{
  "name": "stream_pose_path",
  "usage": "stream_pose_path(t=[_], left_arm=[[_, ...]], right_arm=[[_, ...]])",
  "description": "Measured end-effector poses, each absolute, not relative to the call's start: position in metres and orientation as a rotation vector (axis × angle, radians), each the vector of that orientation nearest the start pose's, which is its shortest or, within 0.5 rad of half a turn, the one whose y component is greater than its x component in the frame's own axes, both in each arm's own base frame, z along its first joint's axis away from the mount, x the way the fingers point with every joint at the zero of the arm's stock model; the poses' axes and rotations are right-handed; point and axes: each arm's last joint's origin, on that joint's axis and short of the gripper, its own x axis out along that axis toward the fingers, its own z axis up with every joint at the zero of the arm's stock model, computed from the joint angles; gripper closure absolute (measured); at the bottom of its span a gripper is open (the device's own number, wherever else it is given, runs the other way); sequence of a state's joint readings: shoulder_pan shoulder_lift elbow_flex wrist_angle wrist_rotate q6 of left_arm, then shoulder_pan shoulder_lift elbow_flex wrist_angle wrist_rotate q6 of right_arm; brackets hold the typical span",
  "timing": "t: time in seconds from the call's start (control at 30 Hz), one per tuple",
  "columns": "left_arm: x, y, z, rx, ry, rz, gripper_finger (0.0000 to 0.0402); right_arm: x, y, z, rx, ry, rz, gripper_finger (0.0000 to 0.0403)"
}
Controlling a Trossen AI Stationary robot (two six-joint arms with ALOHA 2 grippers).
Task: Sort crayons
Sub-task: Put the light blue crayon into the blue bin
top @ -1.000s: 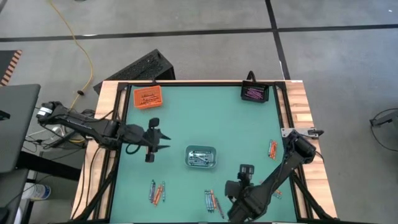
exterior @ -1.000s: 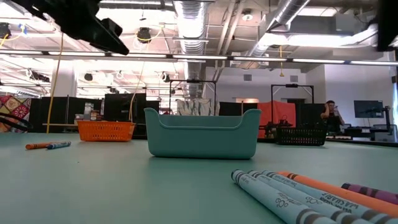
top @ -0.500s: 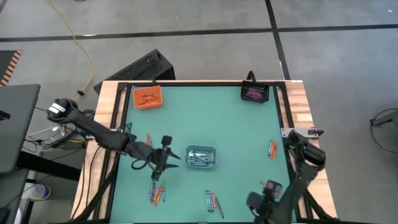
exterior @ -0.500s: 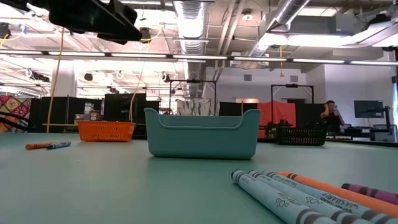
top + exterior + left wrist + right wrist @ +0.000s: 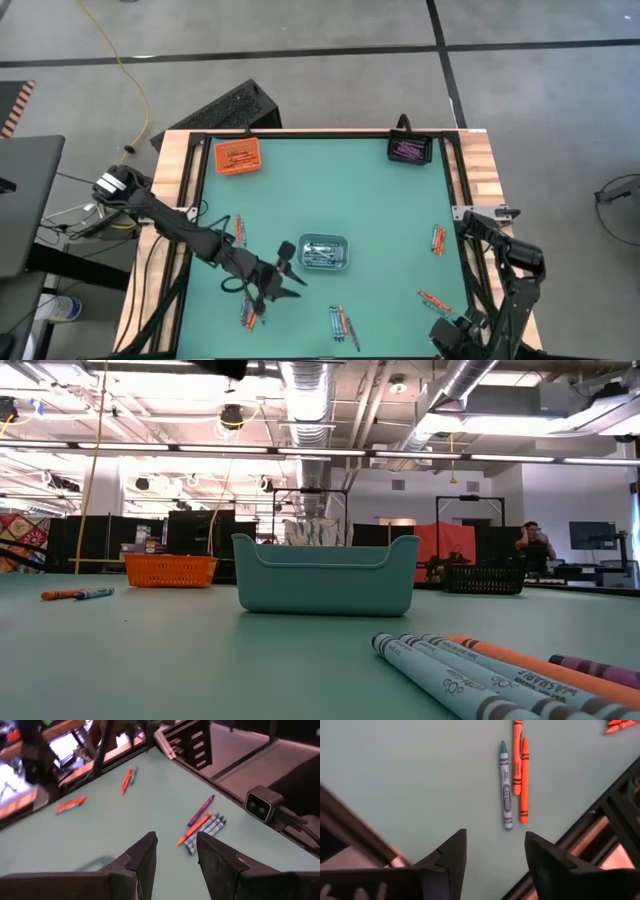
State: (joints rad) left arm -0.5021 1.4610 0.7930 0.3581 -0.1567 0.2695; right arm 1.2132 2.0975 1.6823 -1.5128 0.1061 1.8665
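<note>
Crayons (image 5: 480, 678) on table, label print unreadable

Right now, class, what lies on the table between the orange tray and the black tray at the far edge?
Nothing: in the high view, only bare green table lies between the orange tray and the black tray.

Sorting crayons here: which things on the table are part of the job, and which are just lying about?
Job:
- loose crayons
- orange tray
- black tray
- teal tray

Lying about:
- black case off the table
- yellow cable on the floor
</note>
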Motion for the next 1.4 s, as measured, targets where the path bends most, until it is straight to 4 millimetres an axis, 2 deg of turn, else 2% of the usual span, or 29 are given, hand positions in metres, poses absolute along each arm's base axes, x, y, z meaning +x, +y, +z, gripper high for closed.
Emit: stream_pose_path(t=[0.23,0.5,0.83,1.4], left_arm=[[0.297,-0.169,0.234,0.45,0.28,-0.419,0.0272],[0.302,-0.172,0.236,0.465,0.299,-0.42,0.0272],[0.301,-0.172,0.234,0.463,0.319,-0.421,0.0272],[0.301,-0.172,0.234,0.484,0.314,-0.431,0.0272]], right_arm=[[0.129,0.331,0.17,0.158,1.396,-0.814,0.0226],[0.121,0.321,0.149,0.269,1.384,-0.775,0.0227],[0.117,0.306,0.148,0.291,1.377,-0.774,0.0227],[0.117,0.305,0.143,0.327,1.365,-0.734,0.0227]])
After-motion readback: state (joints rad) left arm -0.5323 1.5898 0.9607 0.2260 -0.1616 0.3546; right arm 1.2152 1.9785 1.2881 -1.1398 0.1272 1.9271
